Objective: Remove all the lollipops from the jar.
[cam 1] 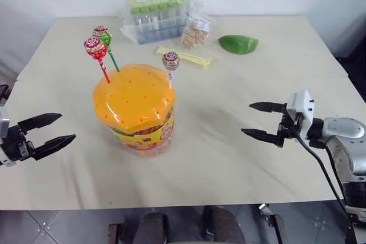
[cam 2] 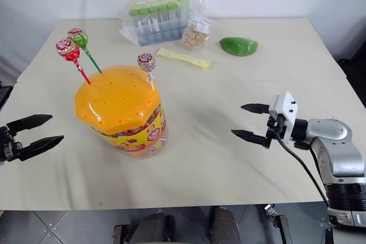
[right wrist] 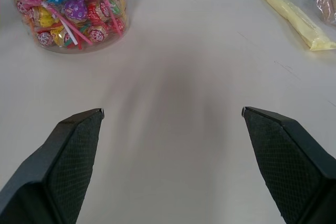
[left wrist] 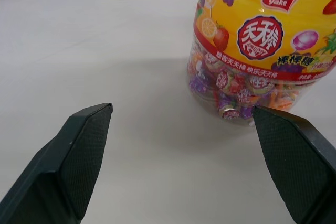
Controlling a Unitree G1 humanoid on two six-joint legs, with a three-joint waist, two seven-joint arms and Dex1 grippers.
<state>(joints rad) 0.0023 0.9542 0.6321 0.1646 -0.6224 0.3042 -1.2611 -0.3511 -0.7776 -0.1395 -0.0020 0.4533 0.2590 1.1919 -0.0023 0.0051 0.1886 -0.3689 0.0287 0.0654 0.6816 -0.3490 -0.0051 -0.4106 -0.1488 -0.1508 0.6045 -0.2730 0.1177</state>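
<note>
At the tabletop's [cam 1: 240,164] left edge the left gripper [cam 1: 50,131] hovers with its jaws spread and empty, aimed toward the jar [cam 1: 137,112], probably staged for a reach. The jar stands left of centre, clear-walled, packed with wrapped sweets under a domed orange lid [cam 1: 132,94] full of small holes. Three lollipops are stuck upright in those holes by their sticks, which leaves the heads free to pinch: red [cam 1: 94,47] and green [cam 1: 103,34] together at the lid's far left rim, pinkish [cam 1: 170,60] at its far right rim. None is out yet. Beyond lie a bag of tubes [cam 1: 157,14], a yellow packet [cam 1: 186,57], a small snack bag [cam 1: 196,31] and a green thing [cam 1: 238,44]. Well right of the jar, the right gripper [cam 1: 258,120] waits, jaws likewise wide and empty.
</note>
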